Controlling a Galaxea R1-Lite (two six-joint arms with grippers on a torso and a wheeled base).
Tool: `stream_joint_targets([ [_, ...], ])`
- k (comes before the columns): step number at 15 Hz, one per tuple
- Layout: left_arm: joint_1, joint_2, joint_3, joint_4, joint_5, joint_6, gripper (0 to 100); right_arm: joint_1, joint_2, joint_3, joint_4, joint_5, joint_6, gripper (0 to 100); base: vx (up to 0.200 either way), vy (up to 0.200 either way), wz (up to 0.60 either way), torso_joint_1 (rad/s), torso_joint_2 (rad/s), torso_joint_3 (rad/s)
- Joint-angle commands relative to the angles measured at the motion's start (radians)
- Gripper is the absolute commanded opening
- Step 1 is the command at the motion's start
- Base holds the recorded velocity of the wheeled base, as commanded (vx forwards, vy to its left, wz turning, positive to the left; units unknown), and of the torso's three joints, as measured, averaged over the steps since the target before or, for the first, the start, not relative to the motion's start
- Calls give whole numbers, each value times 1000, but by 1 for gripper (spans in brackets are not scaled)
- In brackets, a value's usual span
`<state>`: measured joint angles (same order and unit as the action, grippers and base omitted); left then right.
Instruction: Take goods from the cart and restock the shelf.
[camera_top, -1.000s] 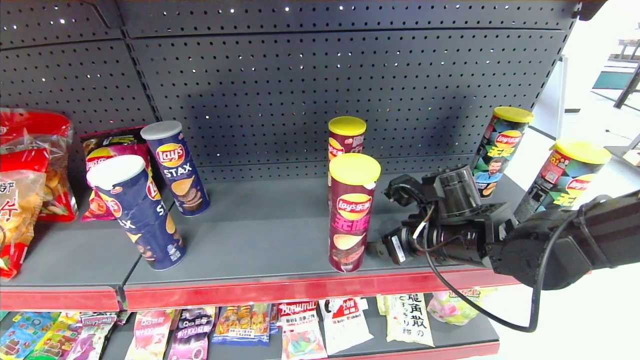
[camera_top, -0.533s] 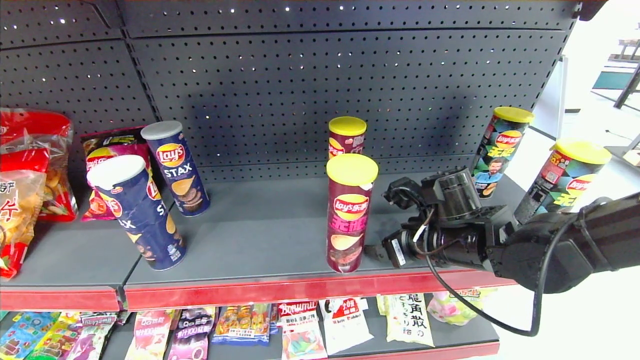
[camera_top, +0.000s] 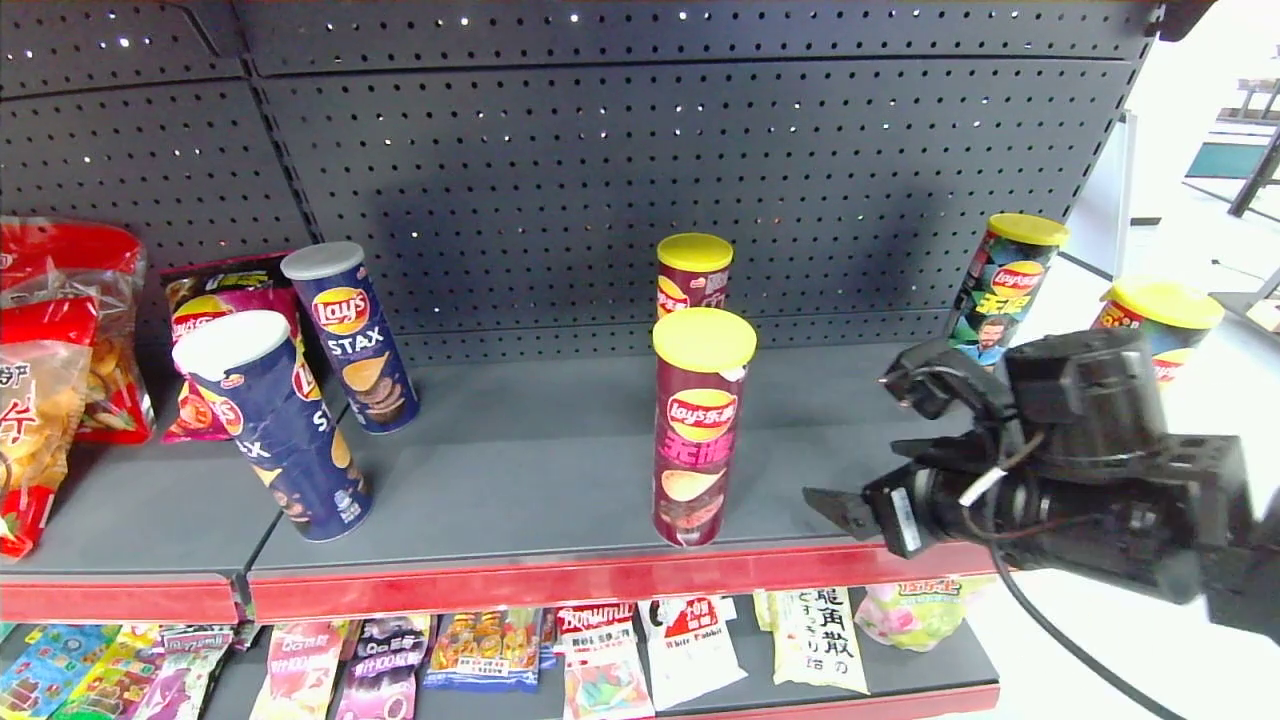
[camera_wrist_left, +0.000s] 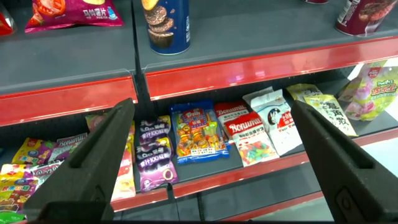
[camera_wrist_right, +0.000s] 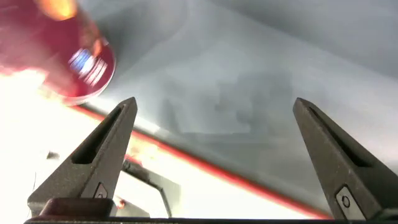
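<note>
Wide-apart right gripper (camera_wrist_right: 214, 102) fingers (camera_wrist_right: 93, 162), grey red-edged shelf (camera_wrist_right: 261, 74) beyond, maroon can (camera_wrist_right: 68, 56) near one fingertip.

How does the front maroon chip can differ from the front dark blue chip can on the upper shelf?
Body: the front maroon can is dark red, the front blue can dark blue. Lid: the maroon can's is yellow, the blue can's white. Place: on the shelf the maroon can stands near the middle, the blue can farther left. Both are lidded tubes near its front edge.
</note>
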<state>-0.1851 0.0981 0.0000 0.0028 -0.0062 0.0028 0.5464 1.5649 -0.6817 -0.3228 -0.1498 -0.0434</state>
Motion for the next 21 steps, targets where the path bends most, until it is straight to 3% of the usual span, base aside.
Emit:
stream_joint_targets([
  [1,-1,2,0,0,0,0,100,-9,-417,248,4,-7,-19,100,0,0,0,0,0,0],
  [2,-1,2,0,0,0,0,100,-92,-580,333,5,10,-56,100,0,0,0,0,0,0],
  [3,-1,2,0,0,0,0,100,-247,-746,413,16,102,-89,100,0,0,0,0,0,0],
  [5,-1,2,0,0,0,0,100,-462,-1040,467,177,214,-85,100,0,0,0,0,0,0],
  [8,-1,2,0,0,0,0,100,-612,-1332,495,380,223,-81,100,0,0,0,0,0,0],
  [11,-1,2,0,0,0,0,100,-569,-1510,626,378,211,-39,100,0,0,0,0,0,0],
  [17,-1,2,0,0,0,0,100,-542,-1562,640,370,110,71,100,0,0,0,0,0,0],
  [18,-1,0,0,0,0,0,100,-542,-1562,640,366,53,117,100,0,0,0,0,0,0],
  [19,-1,2,0,0,0,0,100,-542,-1562,640,366,56,116,100,0,0,0,0,0,0],
  [21,-1,2,0,0,0,0,100,-542,-1562,645,355,217,66,100,0,0,0,0,0,0],
])
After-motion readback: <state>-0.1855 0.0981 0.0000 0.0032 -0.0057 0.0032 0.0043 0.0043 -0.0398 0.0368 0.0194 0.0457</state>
